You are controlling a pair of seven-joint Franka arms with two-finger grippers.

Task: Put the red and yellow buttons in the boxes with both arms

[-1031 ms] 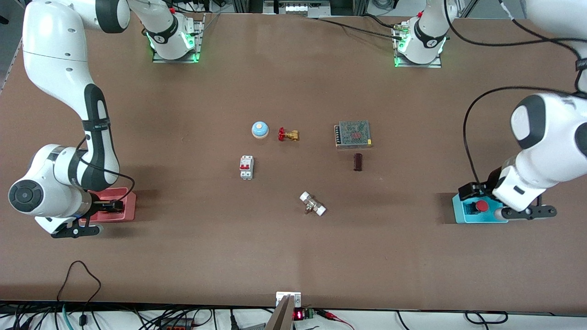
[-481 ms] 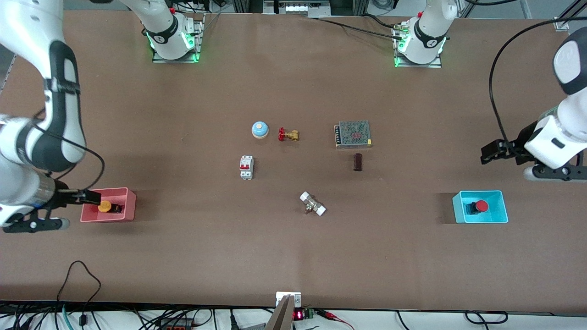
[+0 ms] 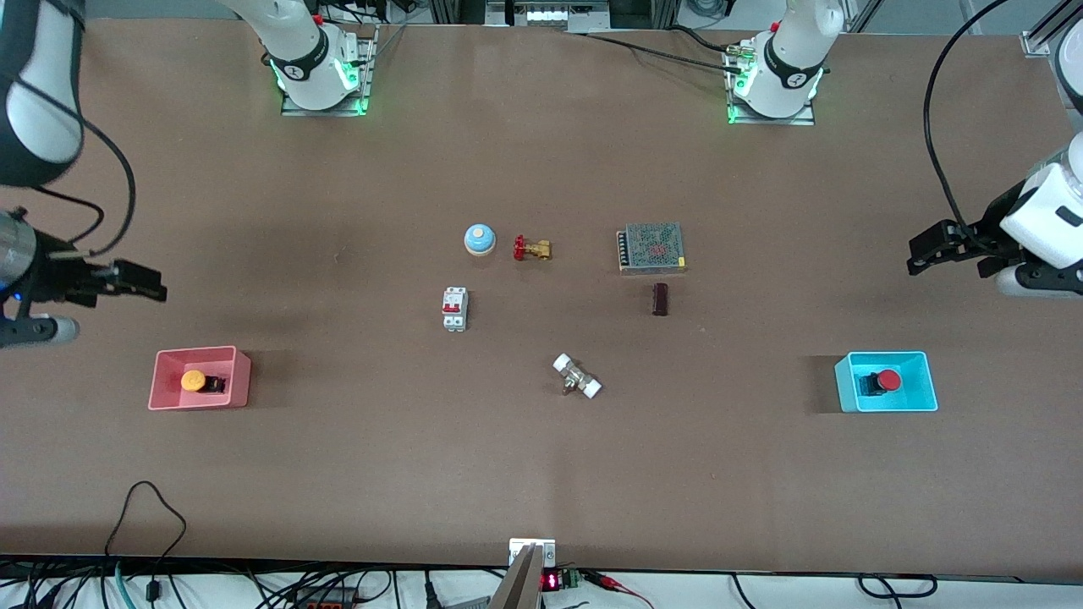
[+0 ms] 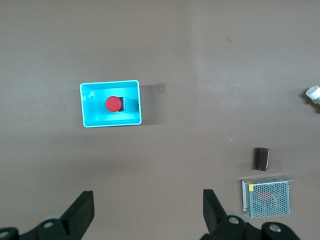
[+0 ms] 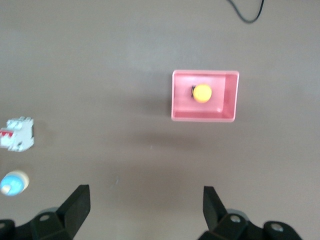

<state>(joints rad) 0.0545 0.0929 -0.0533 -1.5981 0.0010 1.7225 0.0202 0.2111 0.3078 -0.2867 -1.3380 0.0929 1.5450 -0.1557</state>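
Observation:
The yellow button lies in the pink-red box at the right arm's end of the table; both show in the right wrist view, button, box. The red button lies in the cyan-blue box at the left arm's end; in the left wrist view the button sits in the box. My right gripper is open and empty, high over bare table beside the pink-red box. My left gripper is open and empty, high over bare table beside the cyan-blue box.
In the table's middle lie a blue dome bell, a brass valve with a red handle, a white breaker, a metal mesh power supply, a dark block and a white-capped fitting.
Both grippers have let go of the buttons and risen out of the boxes, moving away from the front camera. The buttons stay in the boxes.

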